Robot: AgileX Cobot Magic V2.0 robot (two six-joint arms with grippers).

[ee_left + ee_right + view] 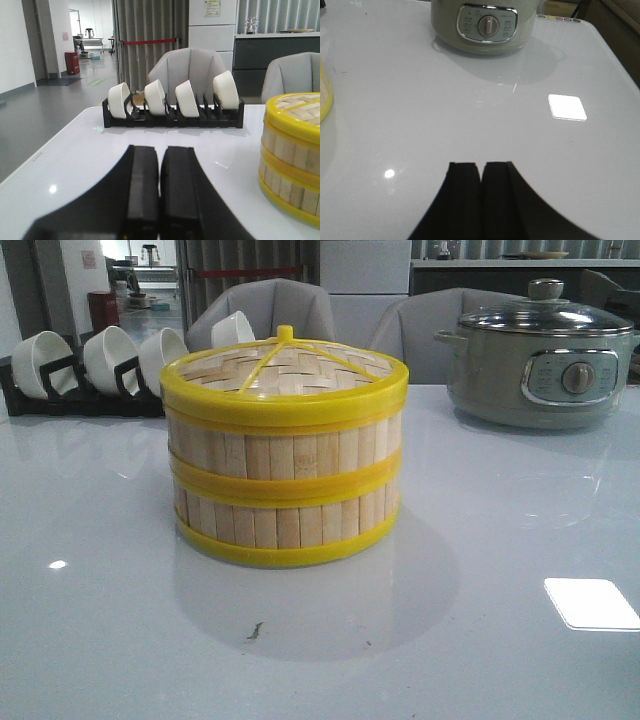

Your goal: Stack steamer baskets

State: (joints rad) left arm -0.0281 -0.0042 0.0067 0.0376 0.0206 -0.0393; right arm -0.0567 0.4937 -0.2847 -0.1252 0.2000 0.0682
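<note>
the left tool (159, 192) sits nearest its wrist camera, its two black fingers (142, 190) pressed together with only a thin seam between them and nothing pinched. it hangs well above the glossy white counter (75, 165). the right tool (481, 200) is in the same condition in its own wrist view: fingers (465, 200) pressed together, nothing between them, above bare counter surface. neither tool appears in the front view.

the steamer baskets (285, 460) stand near the middle of the counter in the front view, already stacked: a lower ring of upright pale bamboo slats, an upper ring seated squarely on it, and the woven lid (285, 368) on top. yellow rims mark the base, the joint between the two rings and the lid edge; yellow ribs run from the lid edge to a small central knob. the stack stands upright and level. in the left wrist view the stack appears beyond and to one side of the left tool, well apart from it. in the right wrist view only a yellow edge of the stack shows at the frame border.

a bright rectangular reflection (592, 603) lies on the counter toward the right side.

farther back on the left, a black rack (172, 116) holds four white bowls (156, 97) on edge. farther back on the right stands a grey-green electric pot (540, 365) with a glass lid (545, 315) and a front control dial. behind the counter stand grey chairs (265, 310).
</note>
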